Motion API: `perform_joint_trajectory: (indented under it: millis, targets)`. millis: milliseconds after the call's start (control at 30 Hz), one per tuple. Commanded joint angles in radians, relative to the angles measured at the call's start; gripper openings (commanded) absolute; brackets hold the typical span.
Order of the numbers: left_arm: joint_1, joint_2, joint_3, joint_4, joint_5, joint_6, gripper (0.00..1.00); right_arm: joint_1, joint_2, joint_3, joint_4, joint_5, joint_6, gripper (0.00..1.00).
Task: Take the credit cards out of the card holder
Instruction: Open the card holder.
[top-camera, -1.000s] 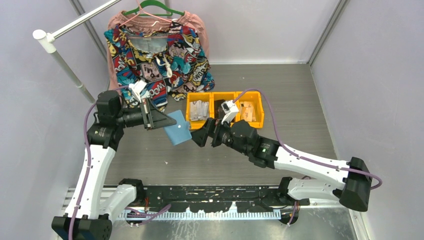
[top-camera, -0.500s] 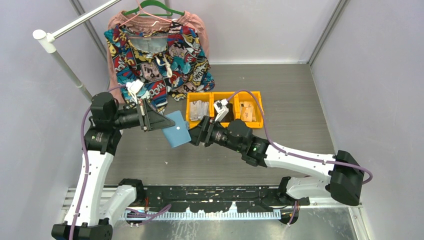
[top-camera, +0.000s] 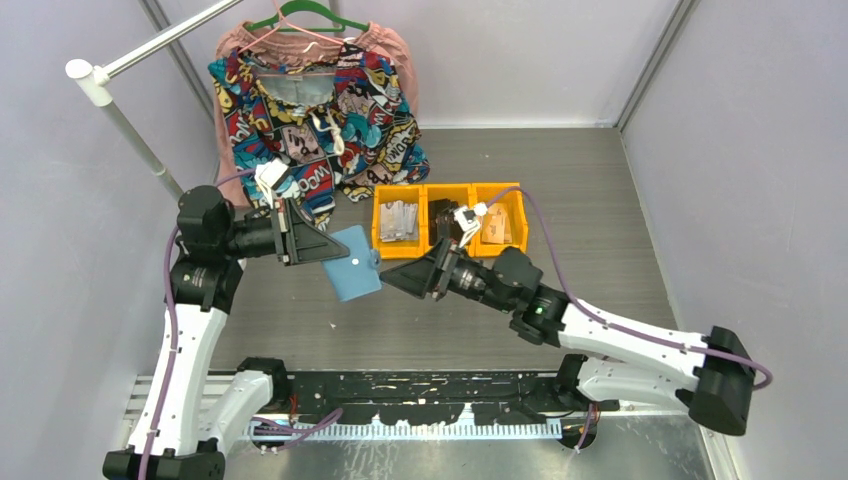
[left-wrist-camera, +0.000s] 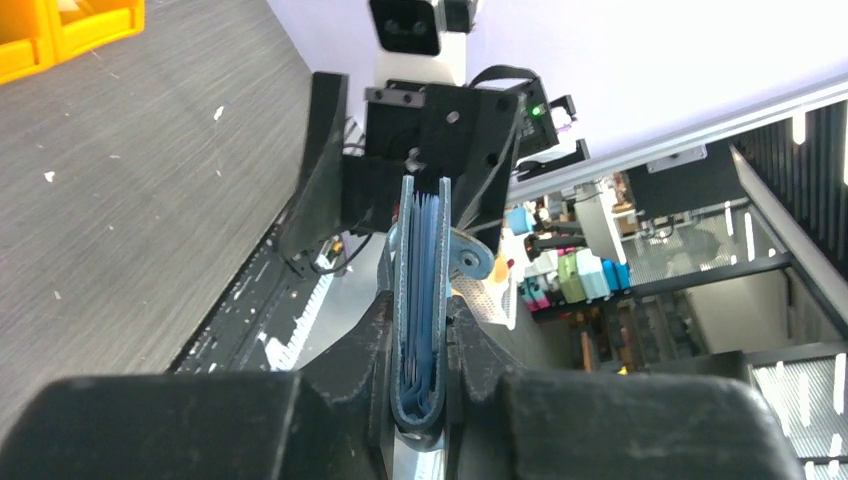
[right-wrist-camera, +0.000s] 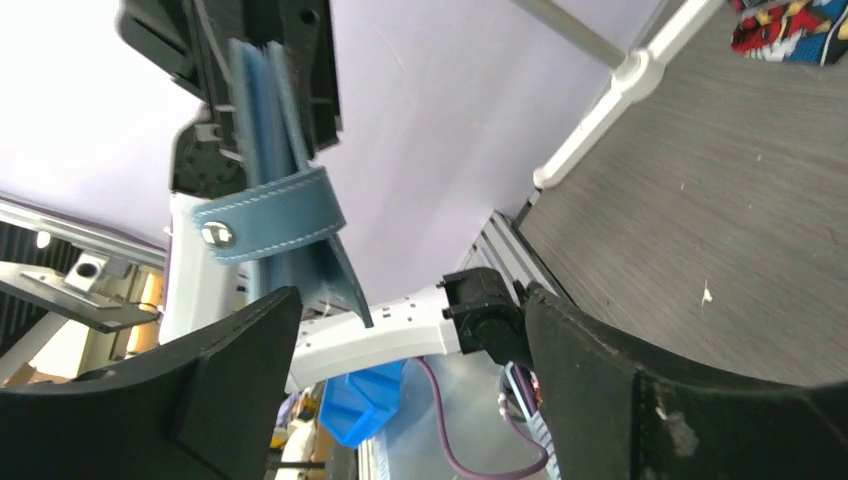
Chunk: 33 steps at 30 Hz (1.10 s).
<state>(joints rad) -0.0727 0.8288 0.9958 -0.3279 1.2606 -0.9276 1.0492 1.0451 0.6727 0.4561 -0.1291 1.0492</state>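
Left gripper (top-camera: 325, 247) is clamped narrow on the card holder (top-camera: 352, 262), pinching it by its folded spine end and holding it in the air above the left-centre of the surface (top-camera: 600, 220), clear of the orange bins (top-camera: 447, 187) that sit toward the far edge. From the left wrist view the holder is seen edge-on between the fingers, its covers close together with thin layers between them; the credit cards themselves cannot be told apart there. Its snap tab (right-wrist-camera: 268, 215) curls loosely off the free end, and it looks unfastened, though that is not certain. Facing that free end, the right gripper (top-camera: 392, 282) has its jaws spread wide with nothing between them, near the holder but not touching it. Judging by this, the step in hand is the approach to open the holder or reach a card. Next, the right gripper needs to line up with one cover's edge or a card's lip, close gently and pull away while the left grip stays firm
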Motion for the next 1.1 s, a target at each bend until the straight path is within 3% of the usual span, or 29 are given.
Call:
perform_joint_trajectory:
  millis: [0, 167, 467, 667, 900, 1067]
  targets:
    - [-0.003, -0.02, 0.002, 0.091, 0.024, -0.05, 0.0, -0.005, -0.115, -0.021, 0.051, 0.04, -0.003, 0.92]
    - [-0.003, -0.031, 0.002, 0.097, 0.013, -0.059, 0.0, 0.0, -0.043, 0.048, 0.087, -0.008, -0.012, 0.99]
    - [-0.003, -0.032, -0.001, 0.099, 0.006, -0.062, 0.0, 0.065, 0.113, 0.158, 0.157, 0.031, -0.055, 0.99]
    - [-0.003, -0.03, 0.001, 0.098, 0.01, -0.062, 0.0, 0.065, 0.106, 0.119, 0.231, 0.108, -0.029, 0.89]
    - [-0.003, -0.037, 0.007, 0.1, 0.011, -0.075, 0.0, 0.066, 0.023, 0.07, 0.171, 0.309, -0.047, 0.65]
    - [-0.003, -0.049, -0.001, 0.107, 0.01, -0.082, 0.0, 0.065, 0.048, 0.088, 0.165, 0.28, -0.027, 0.53]
